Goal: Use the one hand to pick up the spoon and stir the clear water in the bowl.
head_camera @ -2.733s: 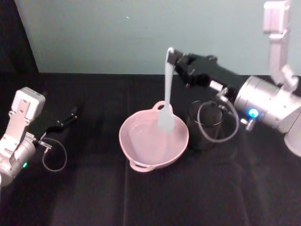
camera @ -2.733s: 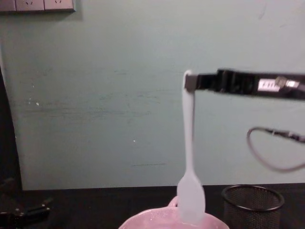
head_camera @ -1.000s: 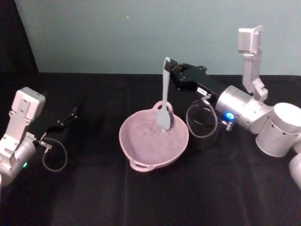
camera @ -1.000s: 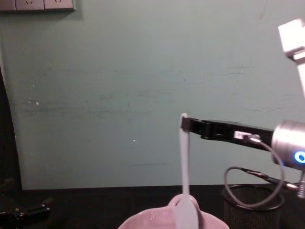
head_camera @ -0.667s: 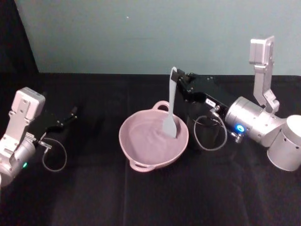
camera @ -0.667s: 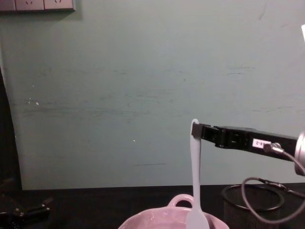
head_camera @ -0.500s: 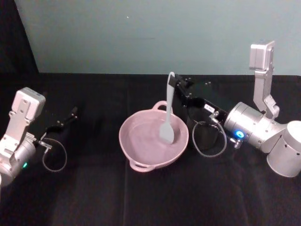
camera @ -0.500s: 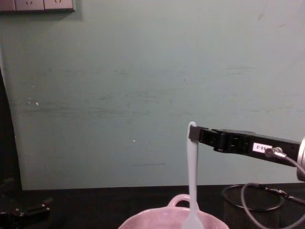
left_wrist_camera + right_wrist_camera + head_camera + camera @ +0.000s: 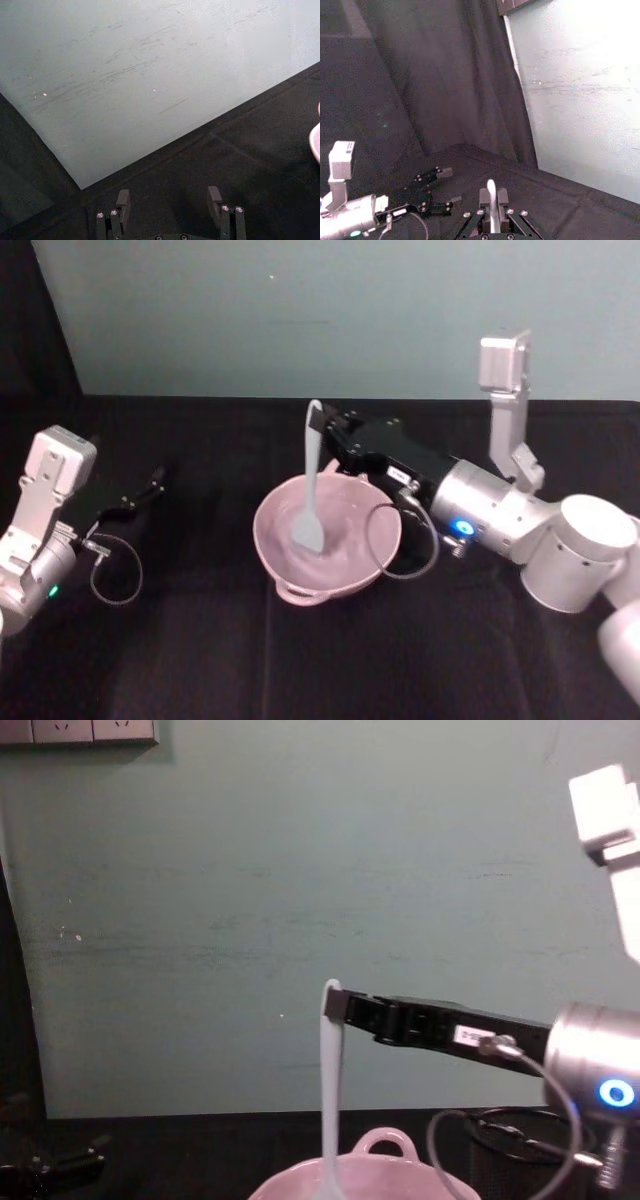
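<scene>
Right gripper [image 9: 325, 426]: jaws clamped on spoon [image 9: 311, 475] handle tip; looks light, stiff, slippery; blade in bowl [image 9: 259, 530]. Left gripper [image 9: 169, 200] parked, jaws apart.

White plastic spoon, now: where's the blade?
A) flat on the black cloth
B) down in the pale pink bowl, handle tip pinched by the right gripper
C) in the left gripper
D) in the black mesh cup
B: the white plastic spoon hangs upright from the right gripper, blade down inside the pale pink glossy bowl; the left gripper sits open, apart at the left.
</scene>
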{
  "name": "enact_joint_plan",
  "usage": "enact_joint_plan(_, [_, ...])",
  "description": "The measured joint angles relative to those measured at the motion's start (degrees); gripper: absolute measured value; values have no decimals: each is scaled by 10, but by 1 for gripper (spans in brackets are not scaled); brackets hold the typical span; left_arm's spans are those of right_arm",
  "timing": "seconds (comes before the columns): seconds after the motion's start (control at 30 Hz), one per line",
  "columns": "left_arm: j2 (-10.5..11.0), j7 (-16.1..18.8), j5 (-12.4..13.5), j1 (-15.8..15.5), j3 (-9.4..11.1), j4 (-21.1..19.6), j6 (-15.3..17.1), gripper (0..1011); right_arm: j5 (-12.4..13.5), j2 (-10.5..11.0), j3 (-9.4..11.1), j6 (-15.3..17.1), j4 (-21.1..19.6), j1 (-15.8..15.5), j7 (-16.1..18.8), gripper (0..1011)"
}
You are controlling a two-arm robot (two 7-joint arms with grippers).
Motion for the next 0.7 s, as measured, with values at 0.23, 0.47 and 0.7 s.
enact_joint_plan(0.23, [0,0,0,0,0,0,0,1011,-6,-36,-13,-9,63,41,5,96])
enact_joint_plan(0.47, [0,0,0,0,0,0,0,1011,-13,-57,-9,-20,113,72,6,95])
enact_joint_plan(0.7, [0,0,0,0,0,0,0,1011,-16,-54,8,-25,125,78,0,96])
